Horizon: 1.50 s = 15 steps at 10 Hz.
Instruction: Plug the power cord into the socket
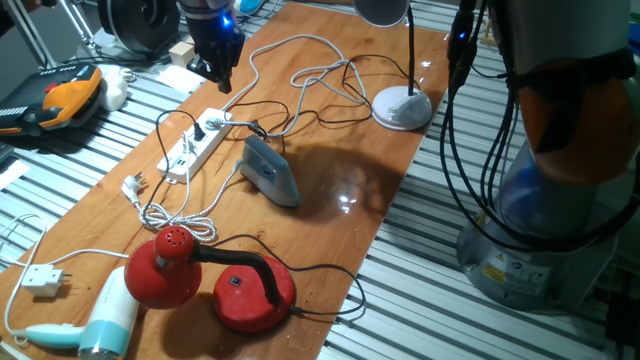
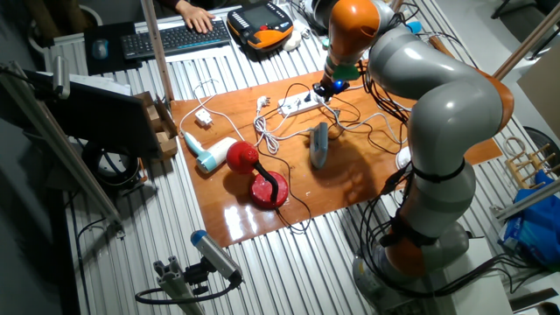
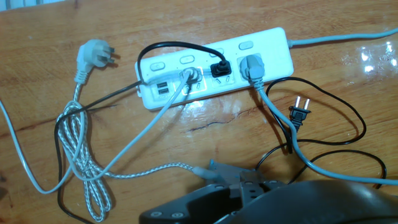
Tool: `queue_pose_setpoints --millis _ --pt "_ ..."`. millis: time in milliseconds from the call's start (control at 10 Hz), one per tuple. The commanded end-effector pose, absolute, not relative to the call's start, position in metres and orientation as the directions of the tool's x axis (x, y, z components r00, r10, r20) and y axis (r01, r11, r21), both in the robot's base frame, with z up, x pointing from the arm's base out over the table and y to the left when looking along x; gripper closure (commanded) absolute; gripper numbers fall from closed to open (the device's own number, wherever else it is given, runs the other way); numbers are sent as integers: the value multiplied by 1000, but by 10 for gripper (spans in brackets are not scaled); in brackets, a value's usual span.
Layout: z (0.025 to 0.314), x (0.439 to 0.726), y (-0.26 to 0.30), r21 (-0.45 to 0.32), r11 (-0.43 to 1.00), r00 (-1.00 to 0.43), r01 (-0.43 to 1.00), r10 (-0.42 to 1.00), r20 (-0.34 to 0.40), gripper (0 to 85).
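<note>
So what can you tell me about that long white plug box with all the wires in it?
The long white plastic power strip lies flat on the wooden table, below the gripper. It has a row of outlets with oval buttons above them and small ports at one end. Three plugs sit in it: a grey-white one, a small black one, another grey one. Its own white cable leaves the far end.

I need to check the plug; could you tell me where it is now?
In the hand view, the black plug sits in the white power strip, between a white plug and a grey plug.
</note>
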<state>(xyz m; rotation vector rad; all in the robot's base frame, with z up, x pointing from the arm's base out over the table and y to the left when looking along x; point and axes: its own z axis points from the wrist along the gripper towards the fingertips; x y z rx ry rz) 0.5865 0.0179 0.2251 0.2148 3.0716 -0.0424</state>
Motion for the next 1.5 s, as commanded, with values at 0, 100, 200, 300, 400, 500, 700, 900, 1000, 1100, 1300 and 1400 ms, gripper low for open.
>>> queue_pose_setpoints --millis 0,100,200,300,400,500,700,900,1000,1100,1300,1400 --pt "226 587 17 -22 990 -988 140 138 -64 850" --pt "226 588 16 -17 990 -988 140 139 -63 850" --pt "226 588 16 -17 990 -988 140 139 -63 850" --pt "226 588 16 -17 990 -988 140 139 -63 850" --pt "226 588 16 -17 990 -988 140 139 -63 850" --pt "226 589 16 -17 990 -988 138 137 -65 850" --pt "227 592 16 -13 991 -989 132 131 -66 850" --pt "227 593 19 -13 991 -989 134 133 -63 850" --pt "228 590 19 -19 991 -989 135 134 -63 850" --pt "230 590 18 -21 990 -989 137 135 -61 850" --pt "232 590 17 -20 991 -989 135 134 -57 850" --pt "232 589 17 -21 990 -989 140 138 -59 850"
